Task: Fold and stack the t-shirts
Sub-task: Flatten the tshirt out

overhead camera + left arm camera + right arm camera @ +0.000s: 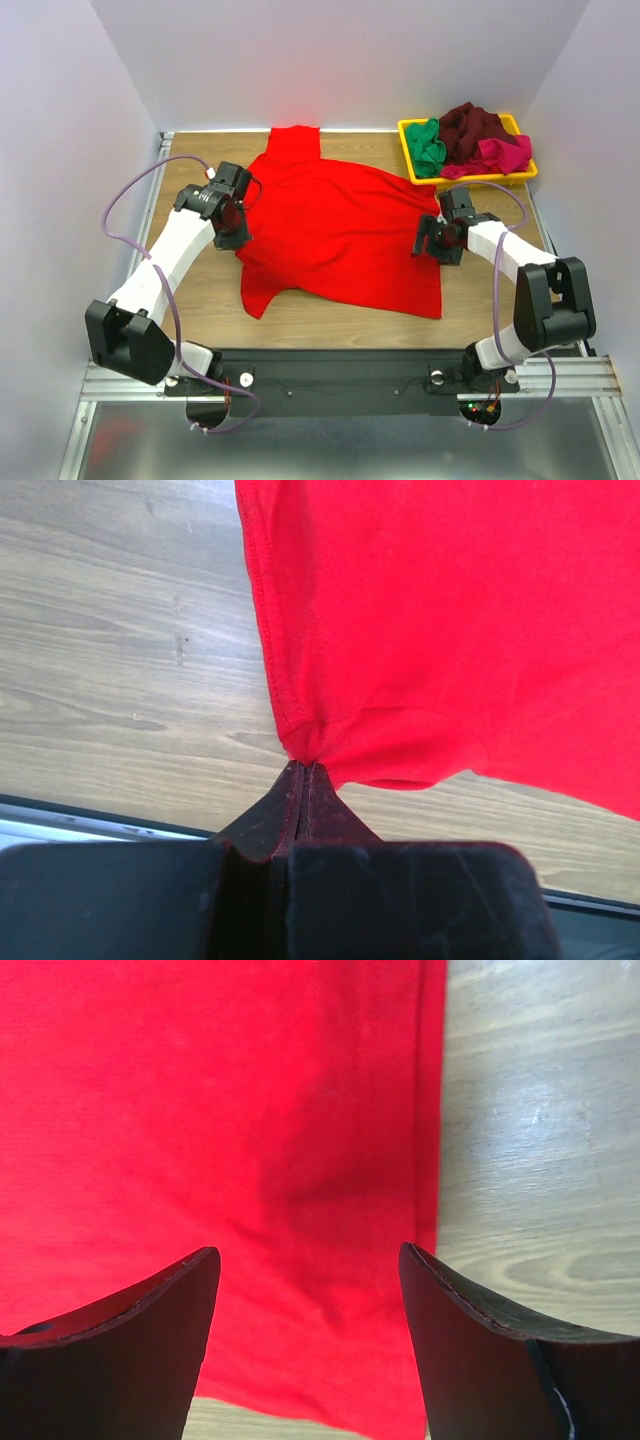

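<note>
The red t-shirt (340, 235) is lying unfolded on the surface (200, 300). The left pincer (303, 768) is clamping its left edge; the right pincer (308, 1250) is hovering wide above its right edge. Three other t-shirts (470, 140) are waiting in the yellow tray (520, 179).

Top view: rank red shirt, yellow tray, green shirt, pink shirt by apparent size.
1. red shirt, by far the largest
2. yellow tray
3. green shirt and pink shirt: alike, both bunched and partly hidden, so unranked
</note>
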You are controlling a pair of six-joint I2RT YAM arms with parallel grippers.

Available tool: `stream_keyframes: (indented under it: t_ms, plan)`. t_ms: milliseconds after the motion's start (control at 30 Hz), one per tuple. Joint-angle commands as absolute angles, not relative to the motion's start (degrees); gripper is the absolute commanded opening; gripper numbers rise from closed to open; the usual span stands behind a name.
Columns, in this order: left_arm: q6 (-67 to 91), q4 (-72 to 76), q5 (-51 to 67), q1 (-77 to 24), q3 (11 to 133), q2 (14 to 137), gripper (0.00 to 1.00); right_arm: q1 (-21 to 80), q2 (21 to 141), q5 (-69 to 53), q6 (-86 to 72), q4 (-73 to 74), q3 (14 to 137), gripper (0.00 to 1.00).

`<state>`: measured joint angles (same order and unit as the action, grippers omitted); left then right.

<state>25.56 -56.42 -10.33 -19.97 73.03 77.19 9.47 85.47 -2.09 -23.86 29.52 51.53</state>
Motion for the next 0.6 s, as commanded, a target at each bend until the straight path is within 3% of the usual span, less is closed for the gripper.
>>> stream_keyframes:
  t_ms: [0, 567]
  plan:
    - [23.20, -57.48, -9.94, -19.25, 74.97, 77.08, 0.00, 9.84, 87.62, -0.35, -24.61, 28.56, 51.07, 0.78]
    - [18.99, -56.88, -9.40, -16.00, 75.07, 77.96, 0.00, 9.84, 96.85, 12.66, -24.43, 29.27, 54.13, 0.78]
